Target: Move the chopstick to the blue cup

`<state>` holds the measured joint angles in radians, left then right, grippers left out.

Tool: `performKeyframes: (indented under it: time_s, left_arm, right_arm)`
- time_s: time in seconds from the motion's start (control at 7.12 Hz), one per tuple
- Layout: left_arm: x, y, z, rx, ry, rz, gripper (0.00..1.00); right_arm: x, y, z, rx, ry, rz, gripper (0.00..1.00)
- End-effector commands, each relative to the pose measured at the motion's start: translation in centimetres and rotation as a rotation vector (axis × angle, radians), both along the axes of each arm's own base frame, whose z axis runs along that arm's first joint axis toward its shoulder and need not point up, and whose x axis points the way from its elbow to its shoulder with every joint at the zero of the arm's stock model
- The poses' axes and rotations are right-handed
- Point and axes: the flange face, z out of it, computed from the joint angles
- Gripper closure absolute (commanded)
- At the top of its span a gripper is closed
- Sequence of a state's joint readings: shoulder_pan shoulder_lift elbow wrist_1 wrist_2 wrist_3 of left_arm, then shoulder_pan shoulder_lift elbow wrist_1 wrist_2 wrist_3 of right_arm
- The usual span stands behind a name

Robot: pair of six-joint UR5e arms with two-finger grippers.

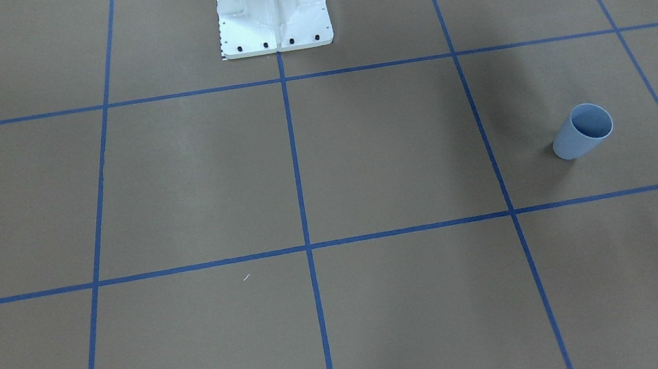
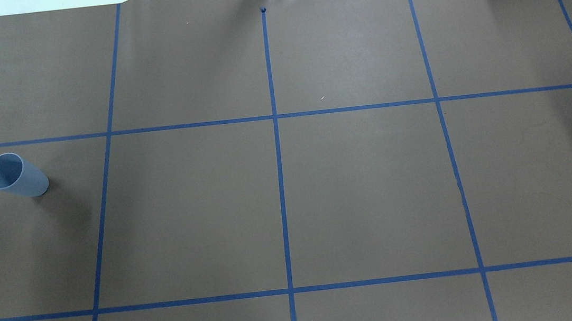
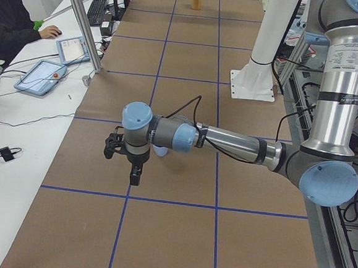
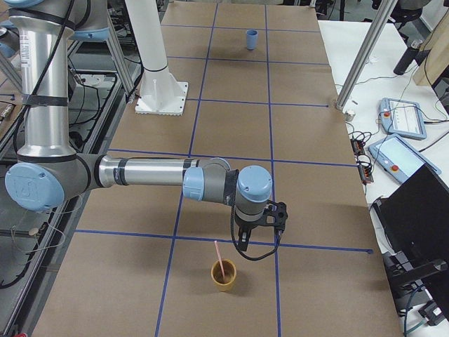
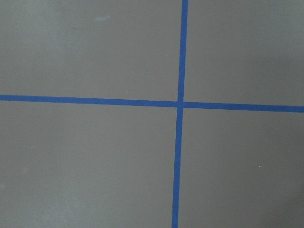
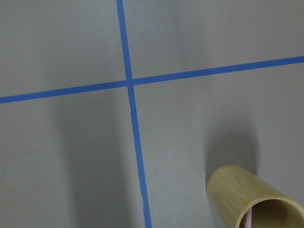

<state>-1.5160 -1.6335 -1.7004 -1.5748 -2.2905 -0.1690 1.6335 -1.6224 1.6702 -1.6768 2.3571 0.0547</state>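
The blue cup (image 2: 15, 175) stands upright on the brown table at the robot's left; it also shows in the front view (image 1: 582, 131) and far off in the right side view (image 4: 251, 39). A pale pink chopstick (image 4: 219, 257) stands in a wooden cup (image 4: 224, 275) at the table's right end; the right wrist view shows that cup (image 6: 247, 194) at lower right. My right gripper (image 4: 242, 241) hangs just behind the wooden cup. My left gripper (image 3: 133, 174) hangs near the blue cup (image 3: 160, 150), which the arm mostly hides. I cannot tell whether either gripper is open or shut.
A white stand is at the middle of the table's long edge. Blue tape lines (image 2: 280, 182) grid the brown table. Tablets (image 3: 44, 77) and a seated operator (image 3: 11, 15) are on the white bench beside the table. A metal post (image 4: 358, 63) stands at the table's edge.
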Motion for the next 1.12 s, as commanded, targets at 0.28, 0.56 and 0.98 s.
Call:
performKeyframes:
  time_s: [0.28,0.56,0.98]
  left_arm:
    - [12.3,-1.7,-10.1,-0.106,0.058,-0.132,0.02]
    - [16.3,-0.6,-9.0,-0.122,0.055,-0.05,0.02]
    - [19.4,1.0,-4.1,-0.118,0.056,0.011,0.02]
  right_arm:
    - [-0.1,0.2,-0.4,0.004,-0.008,0.003,0.0]
    - [-0.1,0.2,-0.4,0.003,-0.008,0.004,0.0]
    - [-0.1,0.2,-0.5,0.006,-0.009,0.003,0.0]
